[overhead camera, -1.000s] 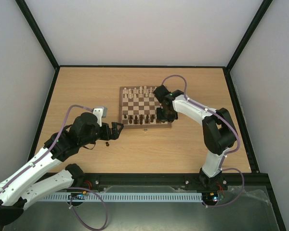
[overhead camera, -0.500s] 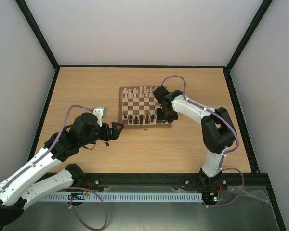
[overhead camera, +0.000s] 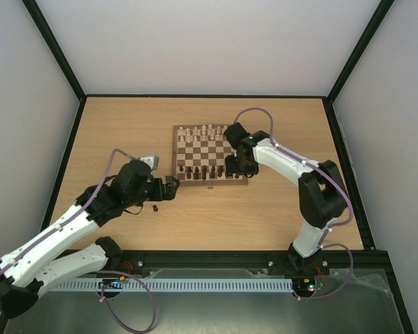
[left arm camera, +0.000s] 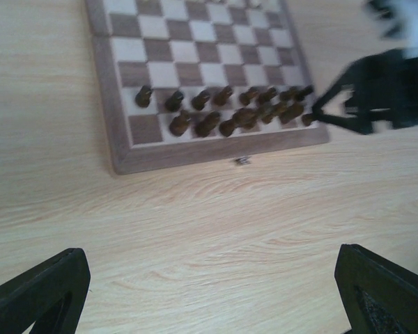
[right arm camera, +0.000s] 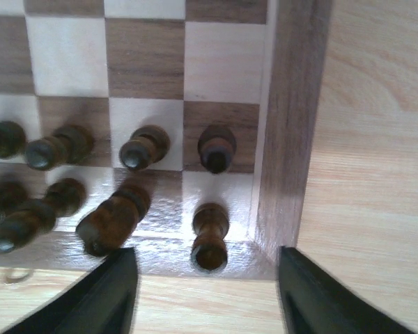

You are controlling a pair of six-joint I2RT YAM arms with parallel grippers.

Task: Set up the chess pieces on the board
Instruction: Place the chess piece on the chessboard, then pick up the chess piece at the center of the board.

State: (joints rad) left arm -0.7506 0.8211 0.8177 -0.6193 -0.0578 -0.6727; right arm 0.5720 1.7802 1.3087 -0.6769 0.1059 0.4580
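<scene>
Right gripper (right arm camera: 207,289): jaws just parted, holding nothing; dark piece (right arm camera: 210,236) stood released on a corner square of the board (right arm camera: 292,125). Left gripper (left arm camera: 209,296): gaped empty. Stray piece (overhead camera: 154,207) lay on the tabletop (overhead camera: 265,209); setup judged unfinished.

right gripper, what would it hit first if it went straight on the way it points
Probably the dark corner piece, between the open jaws of the right gripper, then the board beneath; depth unclear.

Left wrist view crops the board (left arm camera: 191,50) at its far rows.
</scene>
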